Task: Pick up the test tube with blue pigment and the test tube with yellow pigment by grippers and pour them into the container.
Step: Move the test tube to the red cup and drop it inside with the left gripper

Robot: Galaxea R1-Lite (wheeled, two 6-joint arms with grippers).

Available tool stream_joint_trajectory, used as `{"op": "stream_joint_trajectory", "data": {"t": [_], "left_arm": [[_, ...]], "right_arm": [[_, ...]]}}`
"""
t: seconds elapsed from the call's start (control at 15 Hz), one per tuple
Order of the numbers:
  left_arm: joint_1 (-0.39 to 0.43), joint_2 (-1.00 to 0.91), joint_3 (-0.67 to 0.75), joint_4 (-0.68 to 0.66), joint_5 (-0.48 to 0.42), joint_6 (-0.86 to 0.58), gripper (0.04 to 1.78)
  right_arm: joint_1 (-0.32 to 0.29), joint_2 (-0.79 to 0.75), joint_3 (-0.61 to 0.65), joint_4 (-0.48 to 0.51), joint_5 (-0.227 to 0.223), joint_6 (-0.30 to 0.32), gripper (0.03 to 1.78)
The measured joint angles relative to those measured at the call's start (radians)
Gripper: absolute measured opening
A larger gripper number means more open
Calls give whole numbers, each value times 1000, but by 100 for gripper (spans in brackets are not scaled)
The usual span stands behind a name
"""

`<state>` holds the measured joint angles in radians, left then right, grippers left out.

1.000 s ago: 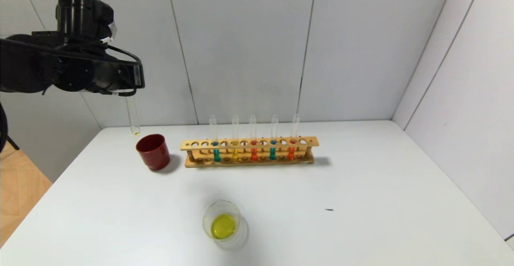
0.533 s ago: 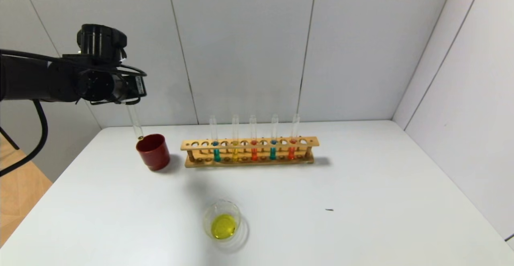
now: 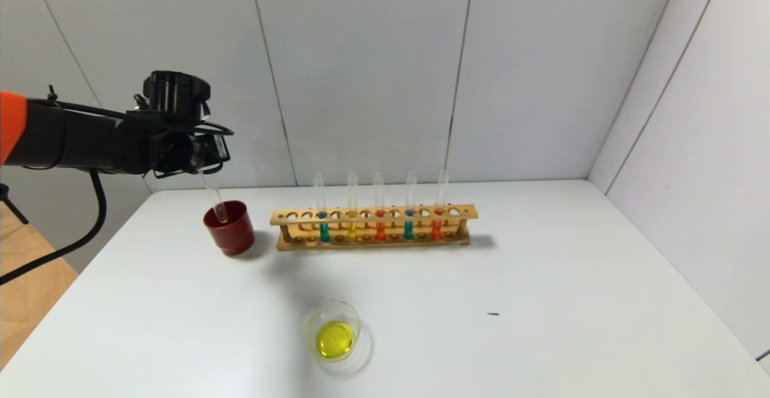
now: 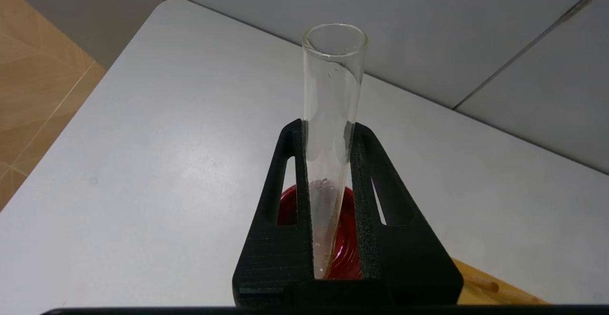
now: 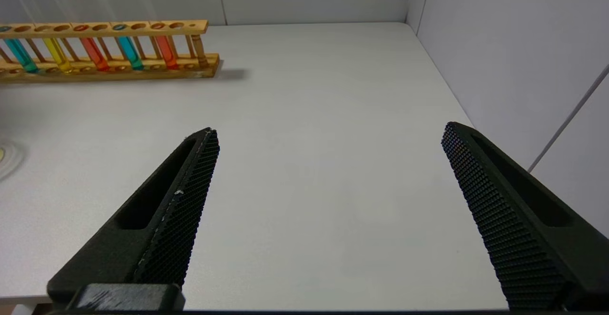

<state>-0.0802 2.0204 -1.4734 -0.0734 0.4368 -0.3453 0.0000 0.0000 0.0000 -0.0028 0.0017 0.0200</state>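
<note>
My left gripper (image 3: 207, 166) is shut on an empty clear test tube (image 3: 215, 196) and holds it tilted, with its rounded bottom inside the dark red cup (image 3: 231, 232). In the left wrist view the tube (image 4: 333, 91) sits between the pads of the gripper (image 4: 328, 129), above the cup (image 4: 349, 239). The container (image 3: 332, 329), a low glass beaker, holds yellow liquid near the table's front. Two tubes with teal-blue liquid (image 3: 325, 229) (image 3: 408, 228) and one with yellow liquid (image 3: 352, 229) stand in the wooden rack (image 3: 373, 214). My right gripper (image 5: 330, 132) is open and empty, held well above the table's front right.
Two tubes with orange-red liquid (image 3: 380, 229) also stand in the rack, which shows in the right wrist view (image 5: 104, 44). Grey wall panels close the back and right of the white table (image 3: 541, 278). A small dark speck (image 3: 493, 314) lies right of the beaker.
My left gripper has come down and to the right with the tube. The tube's bottom, earlier above and left of the red cup, is now inside it.
</note>
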Motion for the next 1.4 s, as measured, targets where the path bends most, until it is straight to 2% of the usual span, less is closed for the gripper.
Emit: {"op": "stream_joint_trajectory", "data": {"t": [0.13, 0.6, 0.87, 1.27, 1.4], "left_arm": [[1, 21, 13, -42, 5, 4, 30], [3, 72, 20, -48, 20, -8, 30], [3, 98, 63, -122, 16, -1, 30], [1, 114, 91, -126, 16, -9, 30], [2, 116, 99, -126, 16, -13, 35]], "right_arm": [[0, 0, 0, 0, 0, 0, 171], [0, 0, 0, 0, 0, 0, 171], [0, 0, 0, 0, 0, 0, 171], [0, 0, 0, 0, 0, 0, 171], [0, 0, 0, 0, 0, 0, 171]]}}
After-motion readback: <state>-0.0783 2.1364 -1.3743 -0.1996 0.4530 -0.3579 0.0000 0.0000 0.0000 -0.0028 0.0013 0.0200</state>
